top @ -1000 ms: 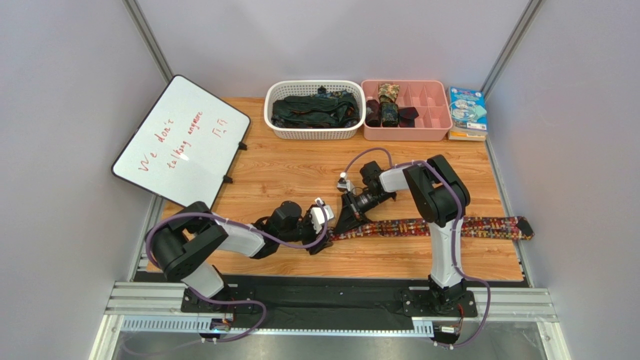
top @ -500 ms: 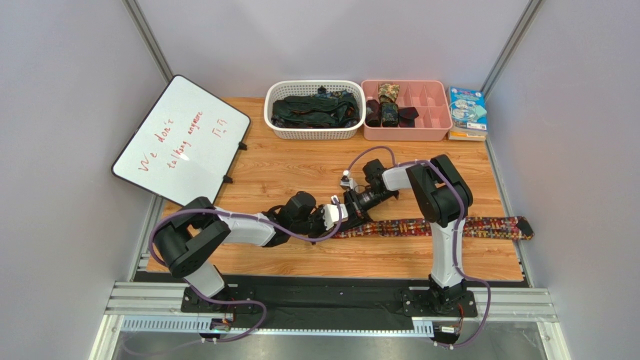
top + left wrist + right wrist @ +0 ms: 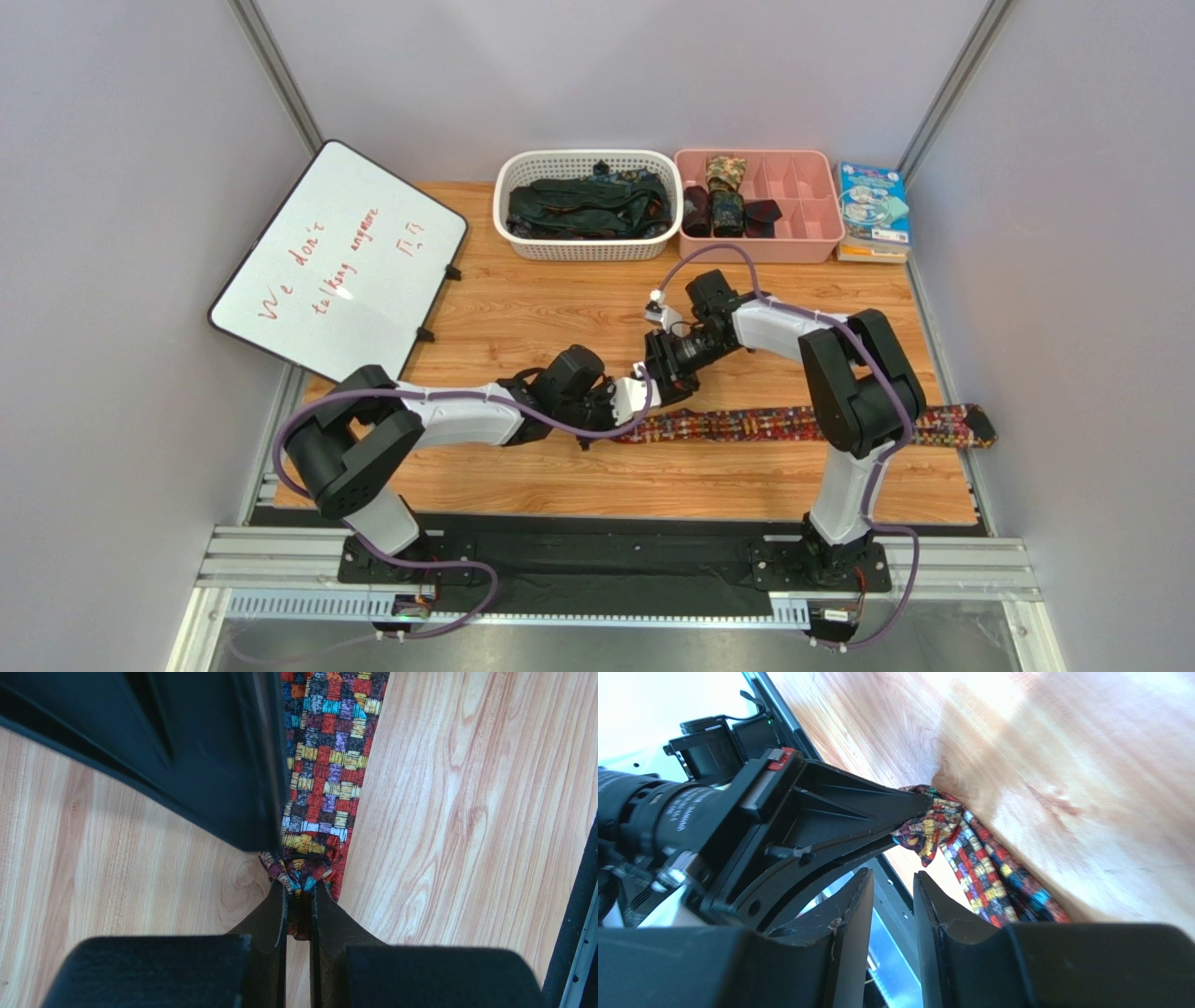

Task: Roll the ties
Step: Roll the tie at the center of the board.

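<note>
A long tie (image 3: 814, 420) with a busy red, orange and yellow check lies flat across the wooden table, its wide end at the right edge. My left gripper (image 3: 640, 405) is shut on its bunched narrow left end (image 3: 303, 875); the fabric is squeezed between the two fingertips (image 3: 277, 906). My right gripper (image 3: 668, 361) hovers just behind that end, tilted towards it. Its jaws are open a little, with nothing between them (image 3: 892, 882). In the right wrist view the tie (image 3: 990, 878) runs off beside the right finger, with the left gripper's fingers (image 3: 864, 805) on its end.
A white basket (image 3: 586, 251) at the back holds dark unrolled ties (image 3: 589, 207). Beside it a pink divided tray (image 3: 800, 252) holds rolled coils (image 3: 725, 207). A whiteboard (image 3: 337, 259) leans at the back left. A blue booklet (image 3: 873, 207) lies at the back right.
My left gripper shut on the tie's narrow end. My right gripper let go of that end, opened, and drew back towards the rear.
</note>
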Robot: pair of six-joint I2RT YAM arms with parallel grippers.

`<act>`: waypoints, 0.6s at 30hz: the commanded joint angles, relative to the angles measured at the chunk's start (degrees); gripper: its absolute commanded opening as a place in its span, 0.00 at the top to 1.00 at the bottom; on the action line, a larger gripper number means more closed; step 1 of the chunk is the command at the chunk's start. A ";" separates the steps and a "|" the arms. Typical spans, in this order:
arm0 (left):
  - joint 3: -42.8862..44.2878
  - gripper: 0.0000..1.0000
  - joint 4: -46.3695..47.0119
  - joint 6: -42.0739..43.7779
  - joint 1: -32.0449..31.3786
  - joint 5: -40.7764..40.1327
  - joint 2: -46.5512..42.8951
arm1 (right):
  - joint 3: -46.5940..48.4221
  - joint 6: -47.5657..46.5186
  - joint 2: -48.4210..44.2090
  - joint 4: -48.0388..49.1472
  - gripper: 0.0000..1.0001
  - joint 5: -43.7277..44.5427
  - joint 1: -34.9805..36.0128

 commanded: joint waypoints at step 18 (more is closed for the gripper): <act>2.29 0.85 -1.73 -3.03 -0.22 0.70 2.69 | -1.39 10.29 7.37 13.75 0.62 1.12 5.80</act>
